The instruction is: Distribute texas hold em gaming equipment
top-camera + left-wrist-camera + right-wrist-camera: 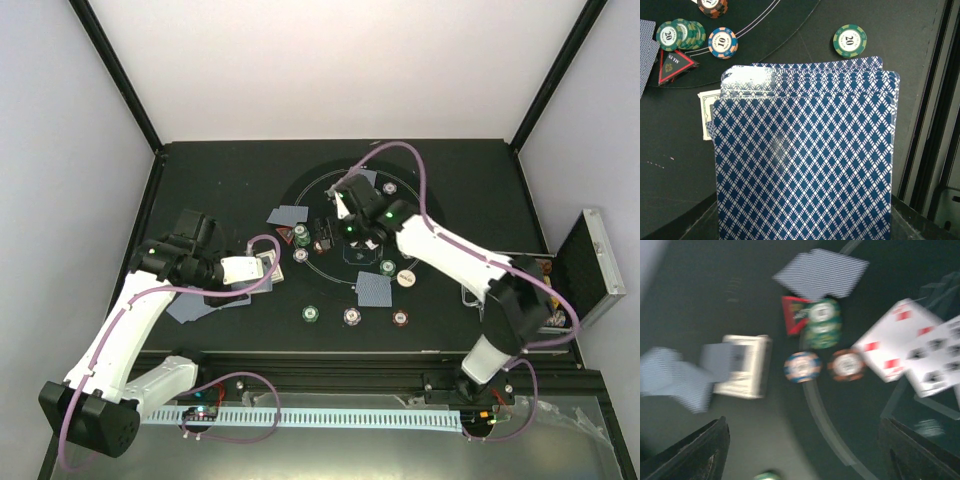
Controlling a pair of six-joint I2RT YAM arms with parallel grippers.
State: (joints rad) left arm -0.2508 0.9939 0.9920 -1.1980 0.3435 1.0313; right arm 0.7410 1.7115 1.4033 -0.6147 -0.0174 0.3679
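My left gripper (pixel 252 268) is shut on a deck of blue-backed cards (pixel 805 165) that fills the left wrist view and hides the fingers. Beyond the deck lie a green 20 chip (pixel 850 41), a blue 10 chip (pixel 722 42), a stack of green chips (pixel 680 34) and the red triangle marker (pixel 674 65). My right gripper (pixel 805 455) is open and empty, held above the round mat (pixel 330 180). Its blurred view shows the marker (pixel 792 315), green chips (pixel 822 322), a red-brown chip (pixel 846 365) and face-up cards (pixel 900 340).
Face-down card pairs lie at the back, the front (pixel 375 290) and the left (pixel 190 305) of the mat. Three single chips (pixel 351 316) sit in a row near the front. The silver case (pixel 590 265) stands open at the right edge.
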